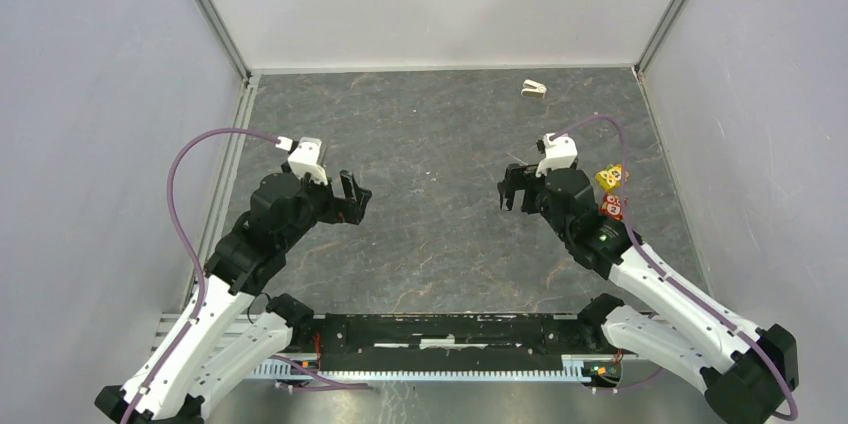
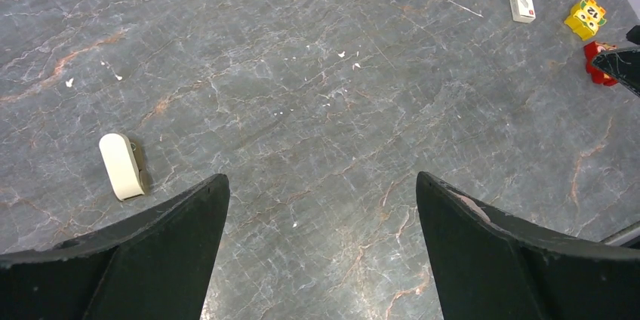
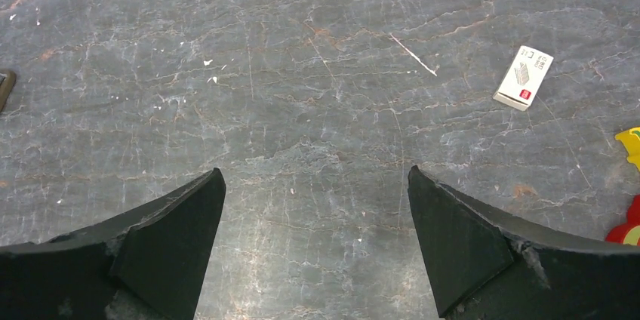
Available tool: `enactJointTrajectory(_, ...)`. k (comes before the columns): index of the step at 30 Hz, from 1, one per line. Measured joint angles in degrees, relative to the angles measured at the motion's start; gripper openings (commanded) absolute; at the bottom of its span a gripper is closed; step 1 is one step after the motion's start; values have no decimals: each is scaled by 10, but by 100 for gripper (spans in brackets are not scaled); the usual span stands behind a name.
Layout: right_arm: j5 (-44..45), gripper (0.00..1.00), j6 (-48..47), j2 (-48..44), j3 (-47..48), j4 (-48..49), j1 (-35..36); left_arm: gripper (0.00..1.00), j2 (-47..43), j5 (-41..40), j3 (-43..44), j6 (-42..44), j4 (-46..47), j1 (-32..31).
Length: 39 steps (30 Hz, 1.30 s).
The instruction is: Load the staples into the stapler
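well, i reckon the left jaws and right jaws hang spread wide and empty to survey the surface (image 1: 430, 144): staples box (image 3: 524, 77) ahead-right of the right jaws, a thin pale strip (image 3: 413, 55) near it, stapler (image 2: 121, 165) ahead-left of the left jaws.

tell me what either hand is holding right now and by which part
Nothing is held. The left hand and right hand are both open and empty; the stapler and staple box lie apart from them.
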Motion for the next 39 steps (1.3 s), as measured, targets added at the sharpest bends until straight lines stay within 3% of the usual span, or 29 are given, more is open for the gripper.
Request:
enactJointTrajectory(10,59,98,-12,46,2,56,0,100,-3,-13,-1,0,1,0)
enactJointTrajectory(16,125,98,-65,170,41,139,-6,100,-3,-24,-1,0,0,0)
enactJointTrajectory(20,137,98,-109,298,127,174,-48,100,-7,-27,-1,0,0,0)
enactJointTrajectory(26,65,98,-131,475,285,195,-163,100,-14,-29,-2,0,-2,0)
enactJointTrajectory(32,-76,98,-163,637,450,179,-265,100,-20,-29,-2,0,-3,0)
enactJointTrajectory(39,-237,98,-210,773,618,137,-337,100,-20,-29,-2,0,-3,0)
